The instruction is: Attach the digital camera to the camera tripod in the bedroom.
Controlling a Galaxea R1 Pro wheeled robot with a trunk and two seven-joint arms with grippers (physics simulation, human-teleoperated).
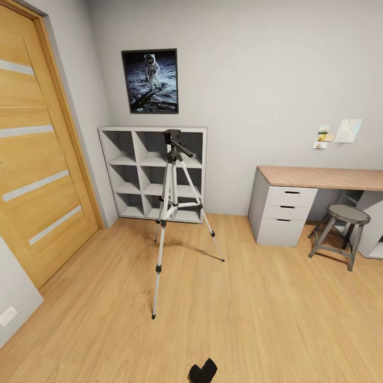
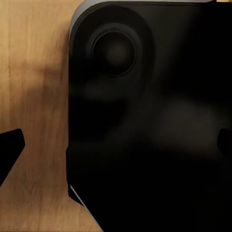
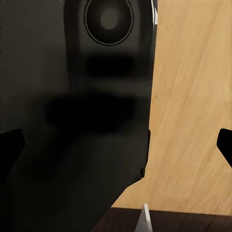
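Note:
The camera tripod (image 1: 170, 213) stands upright on the light wood floor in the middle of the bedroom. It has thin silver legs, and its black head (image 1: 173, 137) has a handle pointing right. A small chunky black thing (image 1: 203, 371), cut by the head view's lower edge, lies on the floor in front of the tripod. It looks like the digital camera, though I cannot be sure. My left gripper (image 2: 116, 145) is open over my own dark base (image 2: 154, 121), with nothing between its fingertips (image 2: 10, 145). My right gripper (image 3: 116, 145) is likewise open and empty, its fingertips (image 3: 9, 145) wide apart.
Behind the tripod, a white cube shelf (image 1: 127, 159) stands against the far wall under a moon-landing picture (image 1: 150, 81). A wooden door (image 1: 37, 159) is on the left. A desk with drawers (image 1: 287, 210) and a round stool (image 1: 343, 231) stand at the right.

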